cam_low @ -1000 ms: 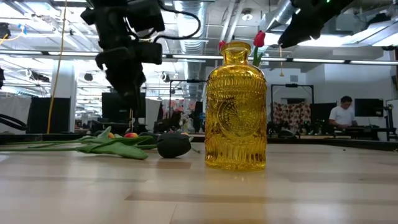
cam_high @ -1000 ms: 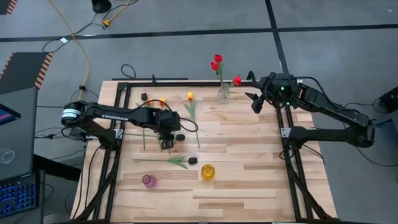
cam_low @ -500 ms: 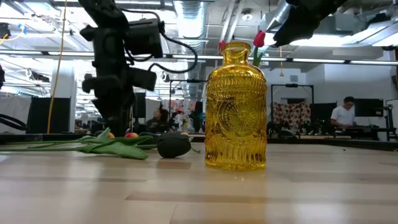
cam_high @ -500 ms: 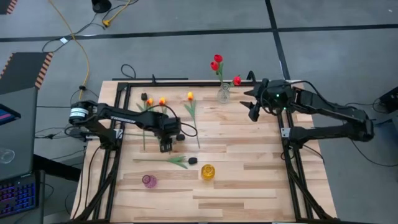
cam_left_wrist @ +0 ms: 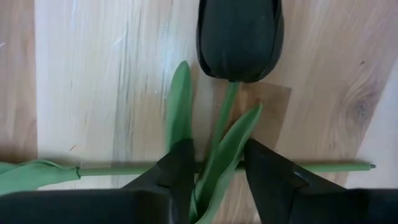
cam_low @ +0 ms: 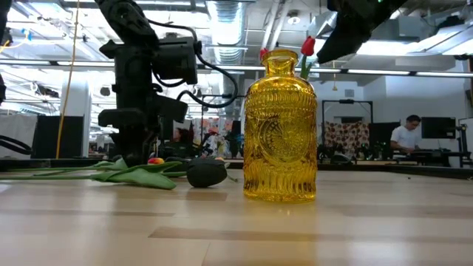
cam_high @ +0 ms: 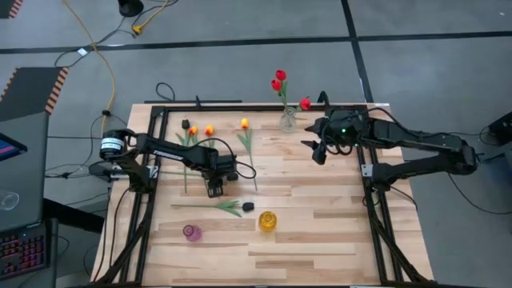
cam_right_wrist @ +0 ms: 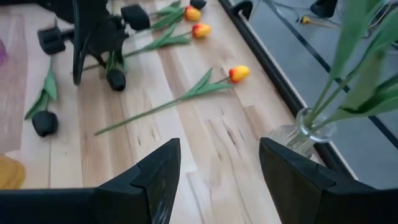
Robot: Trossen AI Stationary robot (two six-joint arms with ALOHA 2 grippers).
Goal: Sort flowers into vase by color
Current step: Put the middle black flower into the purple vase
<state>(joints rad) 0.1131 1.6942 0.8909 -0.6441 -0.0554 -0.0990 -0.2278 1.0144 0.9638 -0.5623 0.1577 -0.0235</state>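
- The wooden bench (cam_high: 320, 216) carries everything, framed by a black rail (cam_high: 200, 106) along its far edge and sides.
- The left arm (cam_high: 160, 148) reaches in low from the left side. Its pincer (cam_left_wrist: 214, 168) is down at the bench top, its fingers spread to either side of the stem and leaves of a black tulip (cam_left_wrist: 239, 37). They straddle the stem but have not closed on it. A second thin green stem (cam_left_wrist: 124, 169) lies crosswise just under the fingertips.
- The right arm (cam_high: 416, 148) hangs above the far right part of the bench. Its pincer (cam_right_wrist: 214, 168) is released, fingers wide apart, holding nothing, near the clear vase.
- The yellow vase (cam_high: 267, 221) stands upright near the front middle of the bench. In the low view it fills the centre.
- The clear vase (cam_high: 288, 122) stands at the far edge and holds three red tulips (cam_high: 280, 78).
- The small purple vase (cam_high: 191, 233) stands at the front left.
- Another black tulip (cam_high: 232, 206) lies flat just left of the yellow vase, its head toward that vase.
- Three yellow-orange tulips (cam_high: 244, 124) lie flat toward the far left, heads pointing to the far edge, with one more black-headed flower (cam_high: 185, 124) at the left of that row.
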